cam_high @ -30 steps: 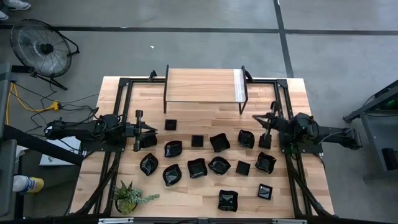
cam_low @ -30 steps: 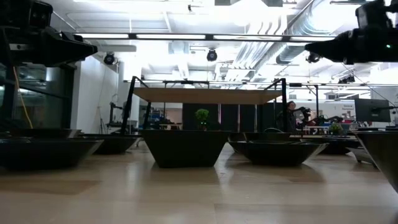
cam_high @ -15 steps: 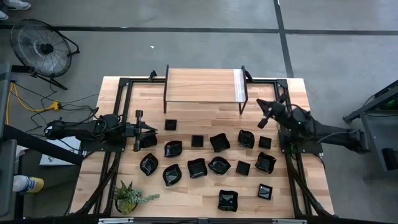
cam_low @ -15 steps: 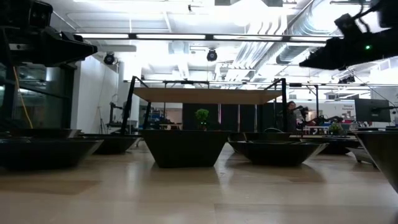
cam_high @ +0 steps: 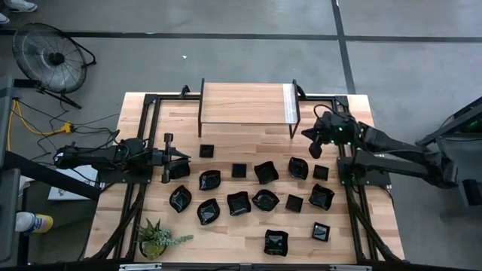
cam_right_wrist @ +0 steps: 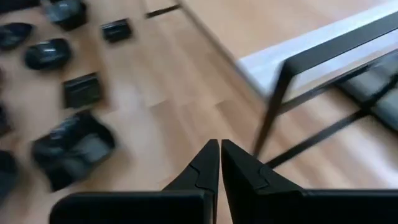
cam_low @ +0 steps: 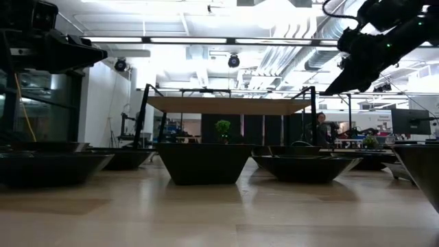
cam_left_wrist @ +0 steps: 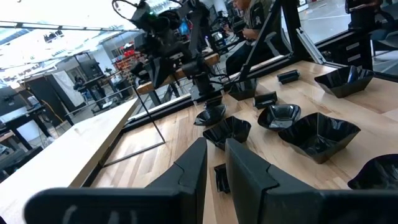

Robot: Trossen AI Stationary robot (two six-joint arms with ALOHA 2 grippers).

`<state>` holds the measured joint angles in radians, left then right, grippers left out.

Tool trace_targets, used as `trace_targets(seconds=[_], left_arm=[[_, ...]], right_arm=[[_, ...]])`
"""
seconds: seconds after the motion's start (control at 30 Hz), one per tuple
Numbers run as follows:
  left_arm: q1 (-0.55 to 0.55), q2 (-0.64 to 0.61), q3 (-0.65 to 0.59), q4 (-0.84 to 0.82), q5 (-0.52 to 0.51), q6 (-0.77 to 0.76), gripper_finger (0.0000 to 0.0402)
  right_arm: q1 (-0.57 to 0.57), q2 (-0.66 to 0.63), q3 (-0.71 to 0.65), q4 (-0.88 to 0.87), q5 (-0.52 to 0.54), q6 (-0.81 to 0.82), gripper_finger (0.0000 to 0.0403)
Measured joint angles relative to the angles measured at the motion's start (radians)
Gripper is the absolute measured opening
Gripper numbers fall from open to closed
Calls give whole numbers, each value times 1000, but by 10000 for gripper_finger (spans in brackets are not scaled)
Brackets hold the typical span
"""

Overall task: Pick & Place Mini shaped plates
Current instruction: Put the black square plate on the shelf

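My right tool, closed and empty, is swinging from the plates toward the shelf at twelve o'clock. Plates are lying mid-tabletop; none picked yet. My left tool, slightly parted, is waiting at nine.

Small glossy black mini shaped plates, square, wavy-edged and leaf-like, scattered upright and mostly apart across the middle and near part of the table.

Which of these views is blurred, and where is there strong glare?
Right wrist view: the plates are smeared by motion blur, though the shut right gripper stays crisp. Low view: ceiling lights glare white, arms look like silhouettes. High view: even light, sharp.
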<state>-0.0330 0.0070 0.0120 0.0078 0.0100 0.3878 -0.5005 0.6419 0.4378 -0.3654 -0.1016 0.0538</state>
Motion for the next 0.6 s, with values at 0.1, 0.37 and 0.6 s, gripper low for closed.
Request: trace_targets(seconds=[0.1,0.37,0.6], left_arm=[[0,0,0,0,0,0,56],[0,0,0,0,0,0,56],[0,0,0,0,0,0,56]], right_arm=[[-28,48,7,-2,-56,59,12],[-37,113,6,-21,-113,226,12],[-36,123,130,-335,-113,238,12]])
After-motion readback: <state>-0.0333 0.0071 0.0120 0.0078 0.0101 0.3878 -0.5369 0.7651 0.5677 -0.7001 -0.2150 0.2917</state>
